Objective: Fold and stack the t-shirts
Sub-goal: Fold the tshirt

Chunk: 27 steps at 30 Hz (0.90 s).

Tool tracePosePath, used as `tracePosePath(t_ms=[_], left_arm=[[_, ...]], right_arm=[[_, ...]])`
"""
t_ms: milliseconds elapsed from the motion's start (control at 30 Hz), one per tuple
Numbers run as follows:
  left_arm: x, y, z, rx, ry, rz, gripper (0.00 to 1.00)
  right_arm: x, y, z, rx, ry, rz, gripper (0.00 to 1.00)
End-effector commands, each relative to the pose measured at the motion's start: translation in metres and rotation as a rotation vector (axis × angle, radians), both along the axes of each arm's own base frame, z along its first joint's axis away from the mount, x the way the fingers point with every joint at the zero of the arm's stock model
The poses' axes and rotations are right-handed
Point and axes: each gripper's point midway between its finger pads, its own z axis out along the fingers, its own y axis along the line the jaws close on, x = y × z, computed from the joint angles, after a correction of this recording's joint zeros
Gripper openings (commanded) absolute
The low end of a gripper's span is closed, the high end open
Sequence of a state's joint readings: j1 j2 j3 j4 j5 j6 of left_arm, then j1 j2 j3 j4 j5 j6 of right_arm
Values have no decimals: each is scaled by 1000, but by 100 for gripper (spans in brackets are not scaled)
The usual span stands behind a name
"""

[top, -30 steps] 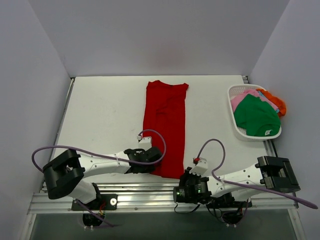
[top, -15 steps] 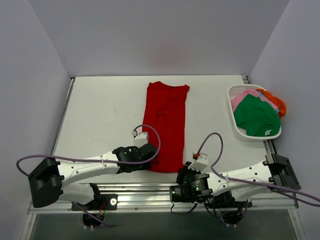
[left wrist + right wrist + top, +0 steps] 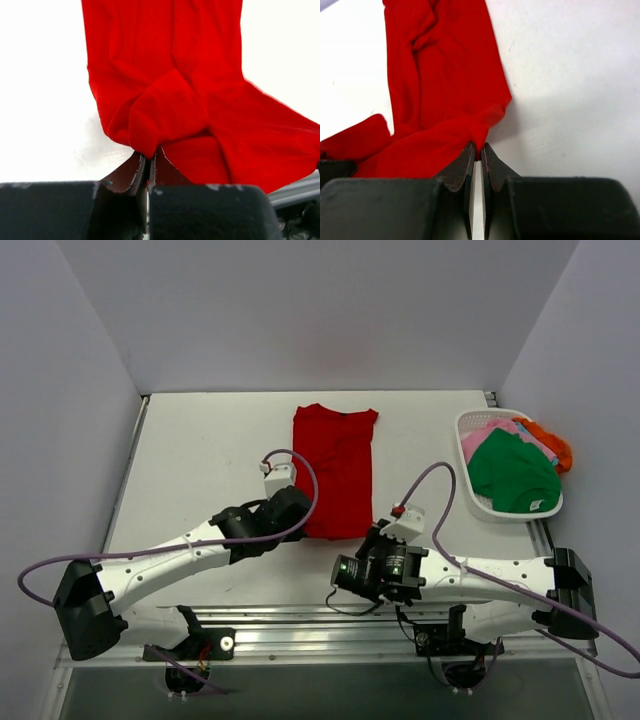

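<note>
Red t-shirt (image 3: 335, 460), likely soft, light and limp; hem corners toward near edge of tabletop (image 3: 200, 460) clamped in left gripper (image 3: 148, 159) and right gripper (image 3: 476, 150), sound holds for folding.

No lettering, brand name, number or sign can be read in any of the 3 views. A small pale patch (image 3: 537, 505) on the near edge of the green t-shirt (image 3: 512, 472) in the white basket (image 3: 463, 462) is too small to make out.
</note>
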State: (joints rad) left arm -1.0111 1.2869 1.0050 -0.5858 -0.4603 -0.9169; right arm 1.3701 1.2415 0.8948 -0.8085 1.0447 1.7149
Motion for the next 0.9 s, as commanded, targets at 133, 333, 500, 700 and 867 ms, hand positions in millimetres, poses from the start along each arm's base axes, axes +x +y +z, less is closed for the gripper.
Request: tracePosePath(t_ms=[133, 333, 500, 700, 867], left_arm=[[50, 19, 41, 9, -141, 50, 2], [80, 20, 45, 17, -174, 46, 2], [112, 19, 46, -3, -189, 56, 2], [152, 14, 35, -49, -176, 30, 2], [187, 11, 20, -64, -173, -3, 2]], right_arm=[[78, -11, 28, -131, -60, -28, 0], [128, -26, 20, -113, -1, -63, 0], [154, -26, 10, -131, 34, -72, 0], [179, -24, -13, -148, 80, -84, 0], [200, -22, -27, -165, 113, -118, 0]])
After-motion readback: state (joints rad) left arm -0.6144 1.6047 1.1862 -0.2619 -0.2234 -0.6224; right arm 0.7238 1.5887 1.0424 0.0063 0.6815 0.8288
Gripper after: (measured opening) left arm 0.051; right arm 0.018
